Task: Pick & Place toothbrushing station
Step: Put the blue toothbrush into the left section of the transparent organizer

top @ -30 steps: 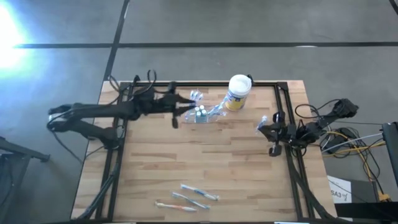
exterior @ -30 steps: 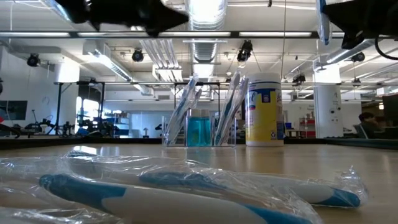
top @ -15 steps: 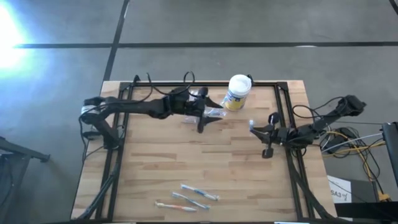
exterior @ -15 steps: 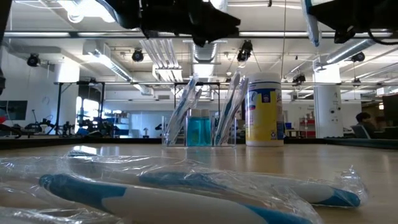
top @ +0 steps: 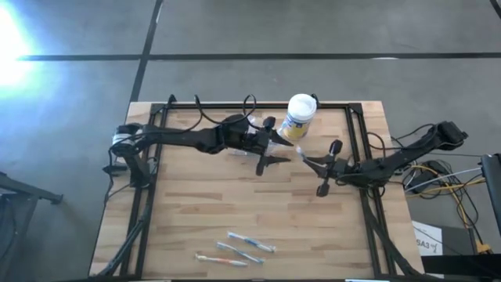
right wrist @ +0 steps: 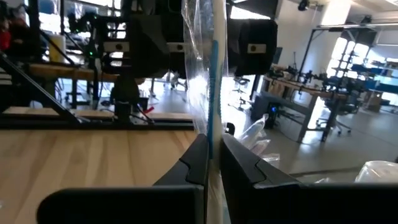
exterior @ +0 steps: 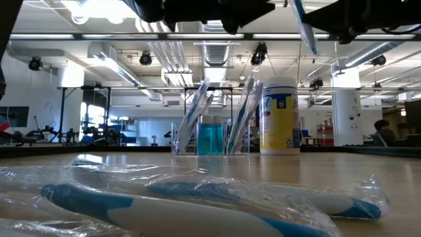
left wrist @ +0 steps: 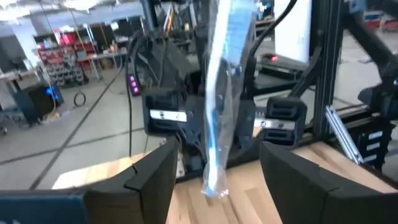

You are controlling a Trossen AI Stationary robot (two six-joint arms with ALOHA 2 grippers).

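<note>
Handover in mid-air beside the canister; the holder waits on the table.

The right gripper (top: 304, 160) is pinched on a wrapped toothbrush (right wrist: 211, 93), held up just in front of the white canister (top: 298, 116). The left gripper (top: 274, 142) meets it there, jaws spread wide either side of it. The clear holder (exterior: 212, 135), beside the canister, already carries brushes. Three more (top: 243, 249) lie far from the canister, so I'd judge it partway.

Grey concrete floor (top: 313, 31) under bright ceiling lights (exterior: 217, 12)
</note>
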